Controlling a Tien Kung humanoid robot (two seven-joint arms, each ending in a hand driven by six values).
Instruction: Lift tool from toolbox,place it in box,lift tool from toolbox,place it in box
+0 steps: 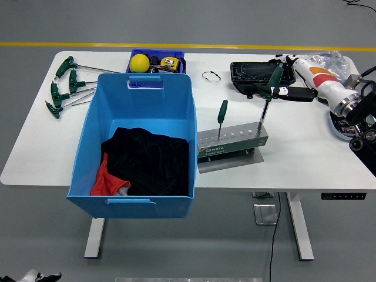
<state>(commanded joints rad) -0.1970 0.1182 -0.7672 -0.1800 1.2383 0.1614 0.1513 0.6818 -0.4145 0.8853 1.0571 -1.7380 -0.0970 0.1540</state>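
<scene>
A grey tool stand sits mid-table, serving as the toolbox. Two green-handled screwdrivers stand upright in it: a small one on the left and a large one on the right. My right hand reaches in from the right at the large screwdriver's handle. Its fingers lie behind the handle and its thumb lies in front, spread and not closed on it. The big blue box stands to the left of the stand, holding black and red cloth. My left hand shows in part at the bottom left corner.
Green T-handle keys lie at the far left. A small blue bin with a yellow ball and tape measure sits behind the box. A black tray and a wire loop lie at the back, right behind the large screwdriver.
</scene>
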